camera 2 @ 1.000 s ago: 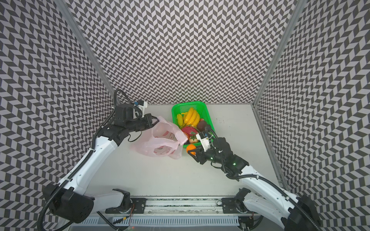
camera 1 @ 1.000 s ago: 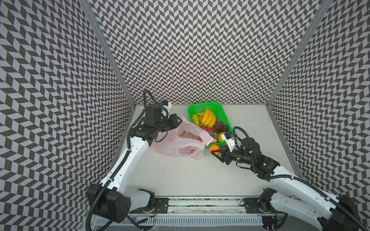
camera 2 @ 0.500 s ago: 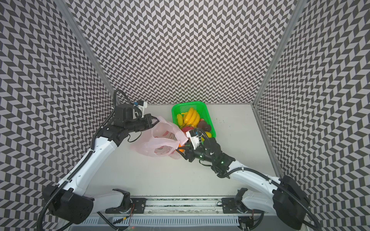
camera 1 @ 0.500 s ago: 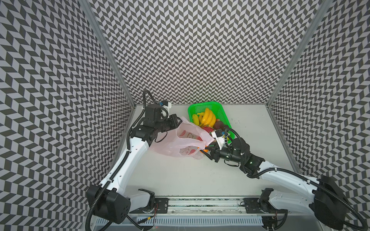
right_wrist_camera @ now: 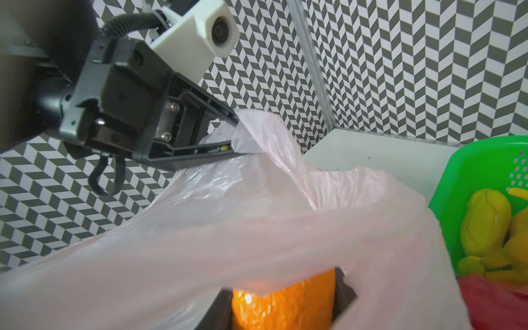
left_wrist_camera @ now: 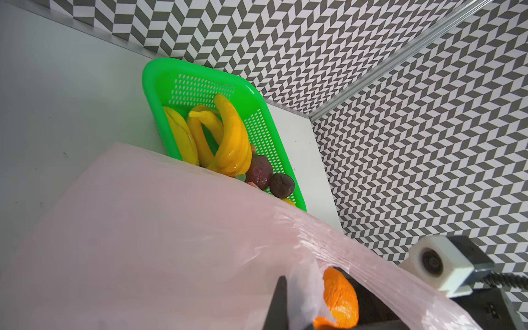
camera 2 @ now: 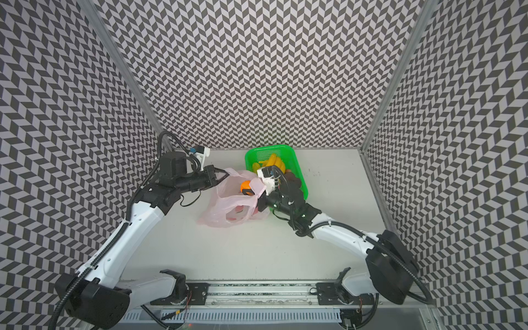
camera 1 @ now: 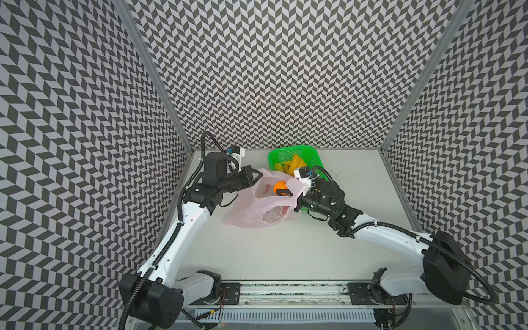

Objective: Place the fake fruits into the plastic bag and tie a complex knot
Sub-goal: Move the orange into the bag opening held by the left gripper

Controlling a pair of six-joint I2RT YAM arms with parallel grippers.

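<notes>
The left gripper [camera 1: 258, 175] pinches the bag [camera 1: 254, 213] rim up; the right gripper [camera 1: 283, 191] grips an orange [camera 1: 279, 185] — carry it deeper past the mouth before release.

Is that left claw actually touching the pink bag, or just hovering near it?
Touching. The right wrist view shows the left gripper closed on a bunched edge of the plastic bag, with the film pinched between its jaws.

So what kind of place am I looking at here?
Probably a robot lab test cell, not a home: two robot arms on a rail, zigzag-patterned walls boxing in a white table, and toy fruit in a green basket.
</notes>
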